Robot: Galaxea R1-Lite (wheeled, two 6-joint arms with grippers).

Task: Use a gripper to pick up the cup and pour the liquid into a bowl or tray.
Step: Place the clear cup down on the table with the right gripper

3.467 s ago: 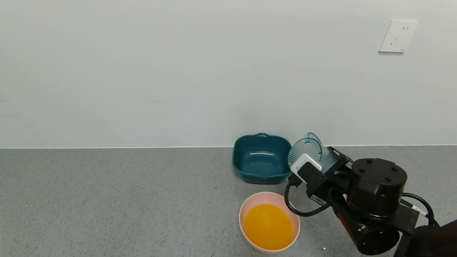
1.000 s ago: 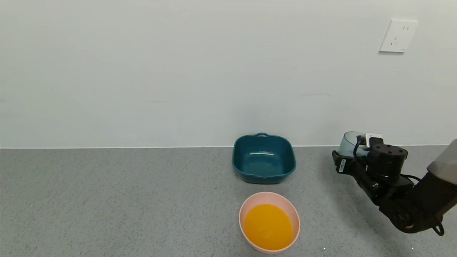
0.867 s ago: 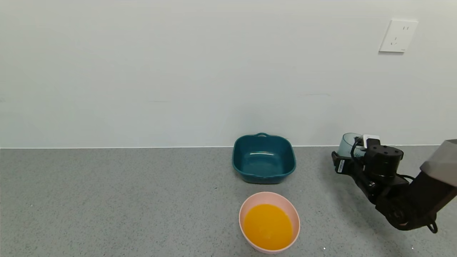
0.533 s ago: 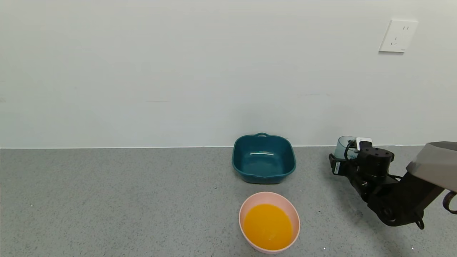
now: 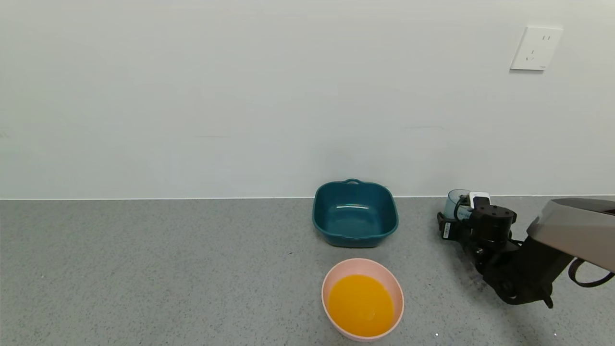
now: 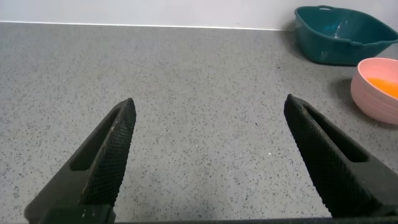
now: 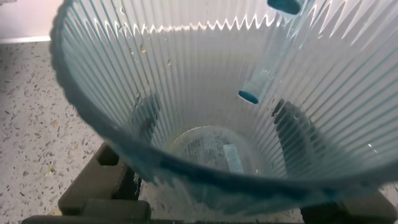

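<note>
1. My right claw (image 5: 456, 222): clamped on the cup (image 5: 455, 202), upright, empty, far right of the table (image 5: 144, 269) near the wall.
2. Pink bowl (image 5: 336, 274): near edge, holds the orange liquid (image 5: 360, 305).
3. My left claw (image 6: 208, 155): spread wide, holding nothing.

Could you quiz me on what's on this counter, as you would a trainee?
1. True or false: the teal square dish holds the orange liquid.
2. What is the right hand shut on?
A. pink bowl
B. ribbed cup
C. nothing
3. Fill in: the cup looks ____ inside.

Key:
1. False. The liquid sits in the pink bowl; the teal dish shows none.
2. B. The cup stands upright at the counter's far right.
3. Empty. The left hand is open over bare counter.
</note>
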